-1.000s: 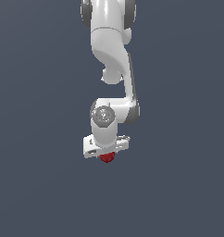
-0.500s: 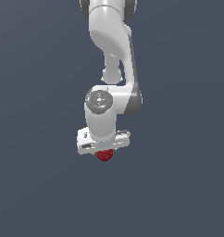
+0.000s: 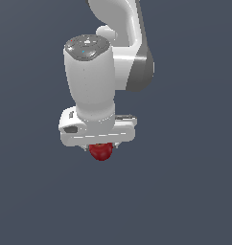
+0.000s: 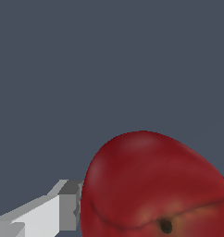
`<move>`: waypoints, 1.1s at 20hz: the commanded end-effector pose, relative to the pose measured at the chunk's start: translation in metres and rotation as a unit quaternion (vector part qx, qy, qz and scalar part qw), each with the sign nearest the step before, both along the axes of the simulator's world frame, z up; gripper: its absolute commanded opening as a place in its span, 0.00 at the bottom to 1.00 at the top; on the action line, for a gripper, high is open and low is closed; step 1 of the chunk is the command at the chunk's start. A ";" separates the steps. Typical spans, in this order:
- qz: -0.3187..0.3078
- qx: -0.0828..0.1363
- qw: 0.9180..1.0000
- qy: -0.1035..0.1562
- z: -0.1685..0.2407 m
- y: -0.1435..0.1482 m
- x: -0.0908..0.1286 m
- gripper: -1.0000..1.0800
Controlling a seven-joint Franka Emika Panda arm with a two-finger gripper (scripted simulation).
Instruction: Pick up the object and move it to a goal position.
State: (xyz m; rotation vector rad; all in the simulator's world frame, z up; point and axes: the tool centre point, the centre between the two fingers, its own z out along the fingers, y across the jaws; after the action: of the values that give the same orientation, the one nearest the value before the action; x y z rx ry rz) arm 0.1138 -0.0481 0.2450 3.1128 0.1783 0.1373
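Now carrying: gripper (image 3: 101, 146) clamped on the apple (image 3: 101, 151), held just beneath the white hand. Best to keep the squeeze firm and travel smoothly toward the goal, avoiding jerks.

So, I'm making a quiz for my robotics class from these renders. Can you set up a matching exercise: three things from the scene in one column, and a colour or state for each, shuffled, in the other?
Column one:
1. apple
2. gripper
3. background

Column two:
A. plain dark grey-blue
B. glossy dark red, sticking out below the white hand
C. white, fingers closed against the fruit

Pairs: 1-B, 2-C, 3-A

In the wrist view the apple fills the foreground, with one finger pressed against its side.
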 end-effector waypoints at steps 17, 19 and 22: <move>-0.055 -0.006 0.997 -0.044 0.188 -0.024 0.022 0.00; -0.059 -0.007 0.997 -0.047 0.198 -0.026 0.023 0.00; -0.062 -0.007 0.997 -0.050 0.211 -0.027 0.024 0.00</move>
State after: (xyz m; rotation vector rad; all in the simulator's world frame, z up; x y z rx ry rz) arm 0.1376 -0.0747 0.4479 3.0840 -0.0107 0.2773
